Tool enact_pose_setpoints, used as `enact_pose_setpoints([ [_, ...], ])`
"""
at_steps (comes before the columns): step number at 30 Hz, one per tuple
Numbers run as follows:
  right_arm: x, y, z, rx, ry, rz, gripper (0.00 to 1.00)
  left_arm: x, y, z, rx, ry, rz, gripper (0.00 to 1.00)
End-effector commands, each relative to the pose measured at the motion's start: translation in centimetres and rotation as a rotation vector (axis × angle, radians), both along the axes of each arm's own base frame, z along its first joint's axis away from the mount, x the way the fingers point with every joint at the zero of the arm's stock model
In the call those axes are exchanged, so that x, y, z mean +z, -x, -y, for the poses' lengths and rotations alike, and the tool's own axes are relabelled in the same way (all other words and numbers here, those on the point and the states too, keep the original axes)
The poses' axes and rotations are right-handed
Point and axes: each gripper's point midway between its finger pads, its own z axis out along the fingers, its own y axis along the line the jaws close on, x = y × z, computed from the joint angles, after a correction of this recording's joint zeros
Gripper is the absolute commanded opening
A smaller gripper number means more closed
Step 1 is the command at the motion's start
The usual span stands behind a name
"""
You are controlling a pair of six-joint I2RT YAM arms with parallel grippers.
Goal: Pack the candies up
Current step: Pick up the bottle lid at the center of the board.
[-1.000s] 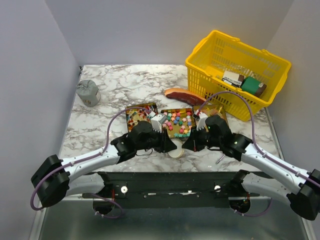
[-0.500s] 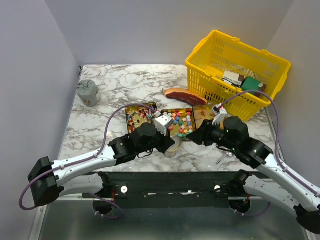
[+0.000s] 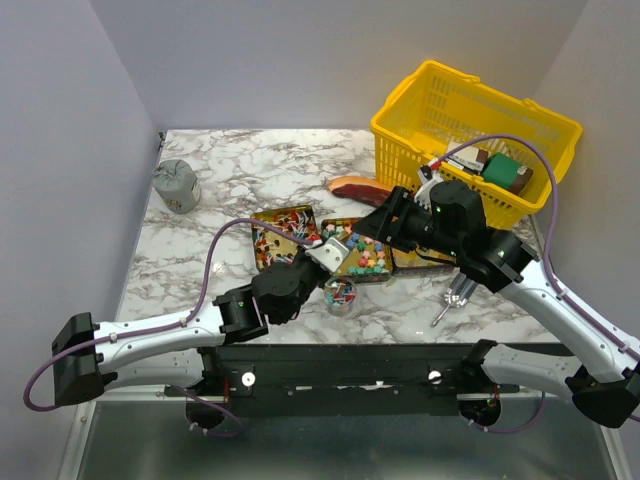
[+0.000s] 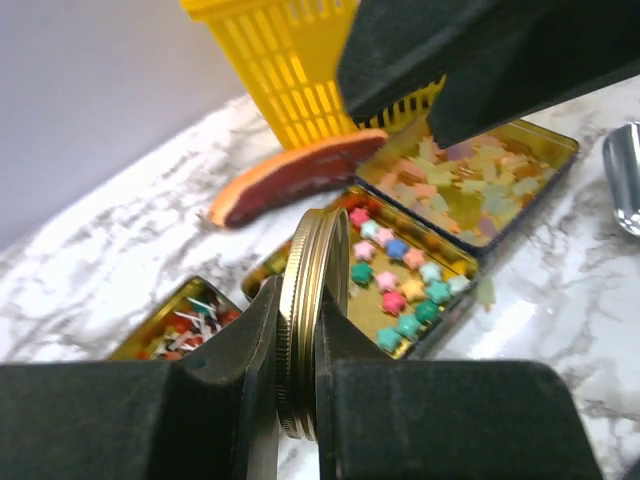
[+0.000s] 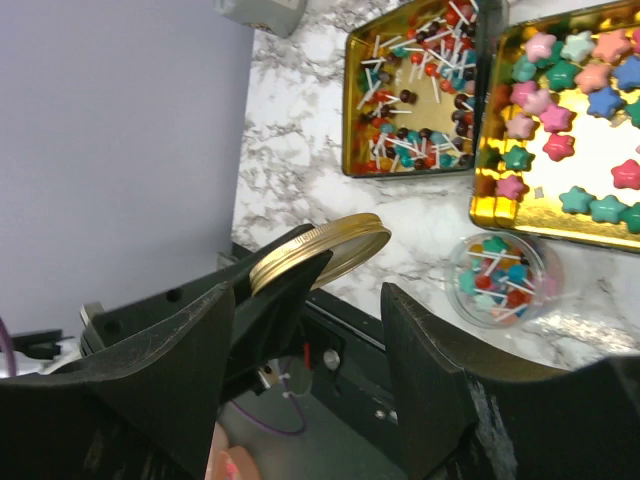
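Marbled table (image 3: 230, 165) was hemmed by pale walls, and the star tin (image 5: 520, 215), with pastel star sweets (image 4: 400, 280) in it, was taken as the mark. Just beside it on the left, a second tin (image 3: 262, 222) was filled with red, blue and dark lollipops; on its right, a third tin (image 4: 530, 205) was filled with yellow-orange pieces (image 4: 465, 185). Just in front of the star tin, a small clear jar (image 5: 455, 290) was stood open with mixed candies (image 5: 495, 275) inside. A gold lid (image 5: 320, 250) was pinched on edge by the left gripper (image 4: 298, 310), held aloft at the near-left of the star tin. The right gripper (image 5: 305, 305) was hung above the star tin, its jaws spread and nothing grasped. Beyond the star tin, a reddish slab (image 3: 360, 188) and a yellow basket (image 3: 430, 160) were set
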Motion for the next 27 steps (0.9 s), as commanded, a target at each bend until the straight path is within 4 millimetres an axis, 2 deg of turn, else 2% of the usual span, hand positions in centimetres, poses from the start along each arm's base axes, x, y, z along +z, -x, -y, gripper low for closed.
enact_pose_setpoints([
  [1,0.6,0.1,-0.7,-0.009,-0.017,-0.086,0.66,3.1,-1.3,-1.2,0.118,-0.051,0.206,0.01],
  [8,0.8,-0.6,-2.4,0.006,-0.041,-0.151,0.65,3.7,-1.1,-0.8,0.138,-0.052,0.256,0.00],
  [9,0.4,-0.7,-2.7,0.004,-0.036,-0.169,0.65,3.7,-0.9,-0.5,0.134,-0.052,0.260,0.00],
  [22,-0.9,-1.5,-3.5,-0.063,-0.084,-0.286,0.63,4.5,0.6,1.4,0.104,-0.017,0.285,0.00],
  [25,-0.7,-1.6,-3.7,-0.076,-0.114,-0.301,0.57,4.9,0.9,1.3,0.090,0.016,0.284,0.01],
  [27,-0.8,-1.4,-4.2,-0.061,-0.140,-0.323,0.48,5.1,1.2,1.4,0.070,0.031,0.284,0.02],
])
